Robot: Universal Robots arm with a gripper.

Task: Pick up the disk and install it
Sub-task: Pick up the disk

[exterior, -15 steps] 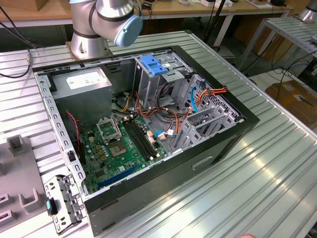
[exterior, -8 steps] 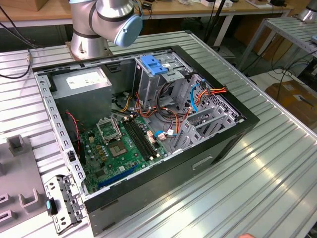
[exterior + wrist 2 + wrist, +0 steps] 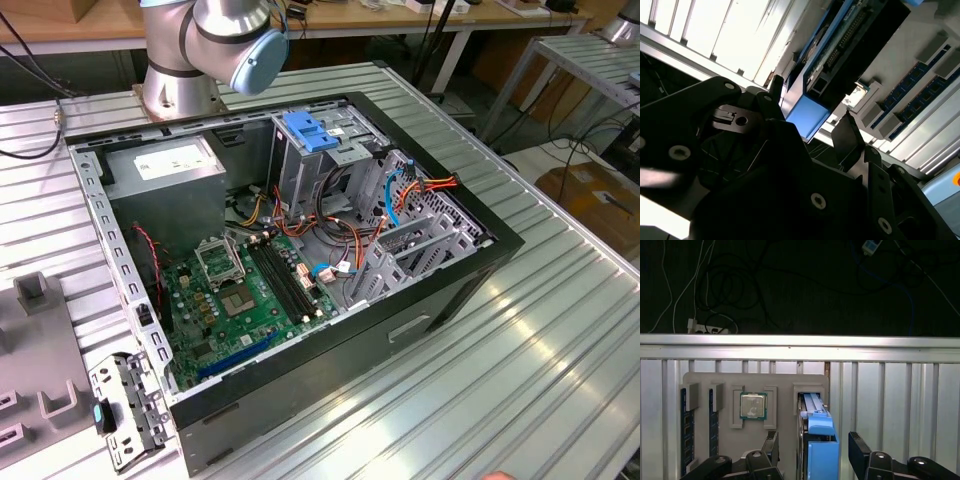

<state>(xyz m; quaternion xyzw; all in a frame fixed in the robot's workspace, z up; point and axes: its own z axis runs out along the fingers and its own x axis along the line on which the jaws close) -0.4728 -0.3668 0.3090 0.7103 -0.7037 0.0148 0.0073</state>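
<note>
Black pincer (image 3: 813, 436) fingers (image 3: 771, 445) stand apart, one on each side of the disk (image 3: 821, 452). In the first wrist view I can see a gap between each finger and the disk, so nothing is gripped. The disk stands on edge in a slot of a grey tray (image 3: 785, 382), its blue rail turned up toward the pincer. In the second wrist view the disk (image 3: 807, 116) shows its blue end and dark body between the two fingers.

Next slot along in the tray, a square chip (image 3: 753, 406) lies flat in its own pocket. Beyond it, two memory sticks (image 3: 684, 432) sit in holders. The tray rests on the ribbed metal counter (image 3: 890, 405), close to one of its long edges.

In the exterior view the arm (image 3: 215, 40) rises from the counter near another edge. An open black case (image 3: 300, 375) lies mid-counter, with a green board (image 3: 250, 300) inside. A grey cage (image 3: 290, 170) topped by a blue latch (image 3: 305, 132) stands in the case.
</note>
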